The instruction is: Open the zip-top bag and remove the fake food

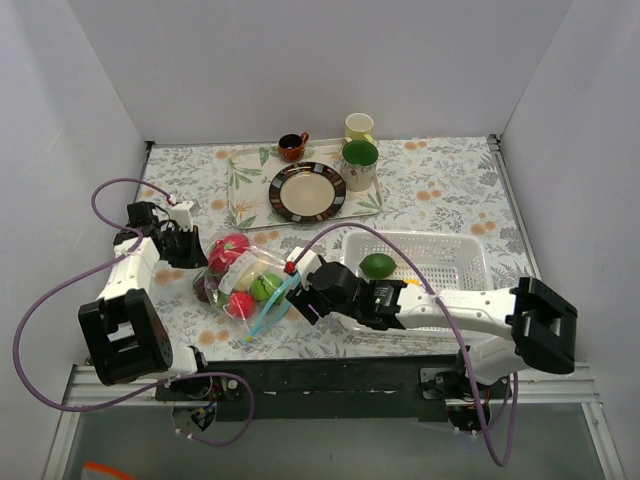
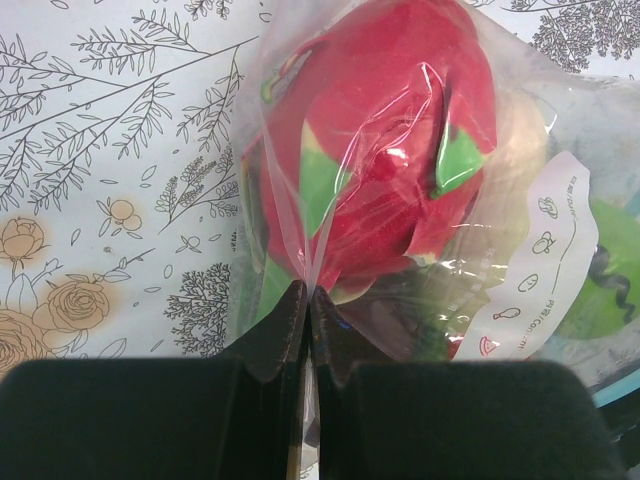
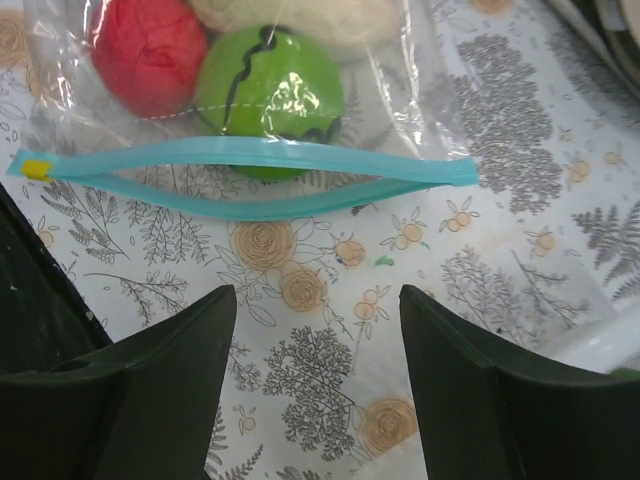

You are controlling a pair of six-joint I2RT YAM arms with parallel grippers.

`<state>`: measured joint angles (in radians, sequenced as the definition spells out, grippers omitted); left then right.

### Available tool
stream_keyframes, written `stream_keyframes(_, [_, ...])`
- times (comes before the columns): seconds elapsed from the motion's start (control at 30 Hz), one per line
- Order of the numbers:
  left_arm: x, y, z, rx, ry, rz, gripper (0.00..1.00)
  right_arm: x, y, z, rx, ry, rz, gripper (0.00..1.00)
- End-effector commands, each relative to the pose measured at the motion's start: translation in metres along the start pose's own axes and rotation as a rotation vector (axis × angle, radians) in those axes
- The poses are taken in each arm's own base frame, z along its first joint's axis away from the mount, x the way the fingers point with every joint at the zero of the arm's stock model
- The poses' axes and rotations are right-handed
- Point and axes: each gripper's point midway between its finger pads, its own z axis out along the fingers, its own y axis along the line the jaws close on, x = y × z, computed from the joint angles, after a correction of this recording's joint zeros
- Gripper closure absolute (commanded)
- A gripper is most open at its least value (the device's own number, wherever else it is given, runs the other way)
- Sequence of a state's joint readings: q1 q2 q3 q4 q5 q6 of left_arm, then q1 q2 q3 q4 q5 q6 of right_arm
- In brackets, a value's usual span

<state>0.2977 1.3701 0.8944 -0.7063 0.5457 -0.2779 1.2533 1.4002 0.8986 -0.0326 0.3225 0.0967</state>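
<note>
The clear zip-top bag (image 1: 240,285) lies on the floral cloth, its light blue zip strip (image 3: 250,172) parted open and facing my right gripper. Inside are fake foods: a red and green fruit (image 2: 390,160), a green ball (image 3: 268,95), a red ball (image 3: 150,50) and a white piece (image 3: 300,20). My left gripper (image 2: 308,295) is shut on a fold of the bag's plastic at its far end. My right gripper (image 3: 318,310) is open and empty just short of the zip mouth. A green lime (image 1: 378,265) lies in the white basket (image 1: 440,245).
A floral tray (image 1: 250,195) at the back holds a striped plate (image 1: 307,191), a small brown cup (image 1: 291,147) and a green-lined mug (image 1: 360,163). A cream cup (image 1: 359,127) stands behind it. White walls enclose the table on three sides.
</note>
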Motion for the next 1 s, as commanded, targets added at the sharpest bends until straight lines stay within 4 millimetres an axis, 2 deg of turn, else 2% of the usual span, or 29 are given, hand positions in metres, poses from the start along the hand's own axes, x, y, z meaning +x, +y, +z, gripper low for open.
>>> stream_keyframes(0.0, [-0.008,0.001,0.000,-0.004,-0.023,0.013,1.00,-0.011,0.027,0.023,-0.129,-0.081,0.000,0.18])
stream_keyframes(0.07, [-0.006,0.001,0.000,-0.006,-0.020,0.013,1.00,-0.014,0.037,0.031,-0.171,-0.092,-0.006,0.12])
stream_keyframes(0.1, [-0.006,0.001,0.000,-0.007,-0.019,0.016,1.00,-0.006,0.039,0.040,-0.175,-0.064,-0.015,0.08])
stream_keyframes(0.17, [-0.007,0.001,0.000,-0.009,-0.021,0.019,1.00,-0.010,0.044,0.049,-0.186,-0.062,-0.022,0.05])
stream_keyframes(0.23, [-0.004,0.001,0.001,-0.008,-0.016,0.017,1.00,-0.001,0.047,0.063,-0.190,-0.033,-0.031,0.02])
stream_keyframes(0.27, [-0.005,-0.001,0.001,-0.001,-0.017,0.017,1.00,-0.008,0.049,0.068,-0.192,-0.048,-0.029,0.02])
stream_keyframes(0.3, [-0.004,-0.001,0.001,0.000,-0.016,0.016,1.00,-0.001,0.051,0.077,-0.195,-0.036,-0.031,0.02])
stream_keyframes(0.5, [0.008,-0.005,0.005,0.012,0.008,0.026,1.00,-0.010,0.036,0.106,-0.114,-0.095,-0.021,0.02])
stream_keyframes(0.6, [0.015,-0.005,0.006,0.015,0.027,0.041,1.00,-0.020,0.028,0.111,-0.071,-0.145,-0.035,0.02])
stream_keyframes(0.63, [0.017,-0.005,0.006,0.016,0.033,0.041,1.00,-0.031,0.027,0.111,-0.063,-0.192,-0.032,0.02])
stream_keyframes(0.73, [0.023,-0.008,0.008,0.034,0.046,0.048,1.00,-0.045,0.027,0.114,-0.060,-0.243,-0.024,0.02])
stream_keyframes(0.8, [0.027,-0.010,0.009,0.047,0.057,0.047,1.00,-0.044,0.026,0.122,-0.048,-0.228,-0.055,0.02])
stream_keyframes(0.83, [0.028,-0.011,0.010,0.053,0.058,0.050,1.00,-0.050,0.026,0.124,-0.041,-0.233,-0.051,0.02])
stream_keyframes(0.97, [0.031,-0.011,0.011,0.056,0.070,0.050,1.00,-0.039,0.035,0.132,-0.089,-0.195,-0.046,0.04])
